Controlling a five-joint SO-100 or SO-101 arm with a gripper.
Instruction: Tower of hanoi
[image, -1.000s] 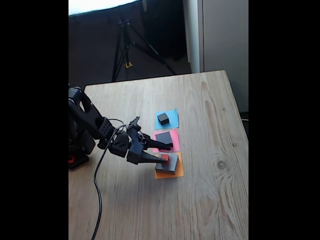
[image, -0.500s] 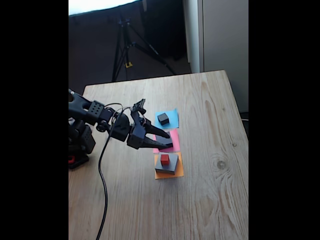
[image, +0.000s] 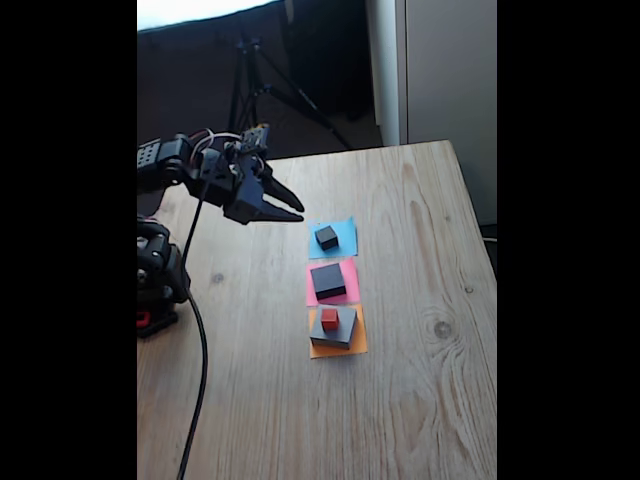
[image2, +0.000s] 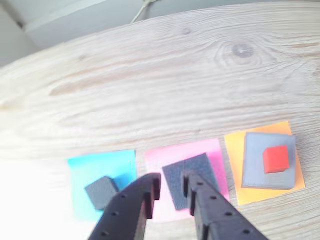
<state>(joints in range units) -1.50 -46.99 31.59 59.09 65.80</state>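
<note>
The Tower of Hanoi blocks lie in a row on paper squares. A small black block (image: 326, 237) (image2: 101, 191) sits on the blue paper. The pink paper holds a medium black block (image: 328, 281) (image2: 205, 169). A large grey block (image: 338, 331) (image2: 252, 165) rests on the orange paper, with the tiny red cube (image: 329, 320) (image2: 275, 158) on top of it. My gripper (image: 300, 214) (image2: 173, 181) hangs raised above the table, to the left of the blue paper in the fixed view. It is narrowly open and holds nothing.
The arm's base (image: 160, 285) stands at the table's left edge in the fixed view, and its cable (image: 195, 380) trails toward the front. A tripod (image: 250, 90) stands behind the wooden table (image: 420, 400).
My gripper has let go of the red cube on the grey block. It has then lifted and swung back toward the far left, away from the blocks.
</note>
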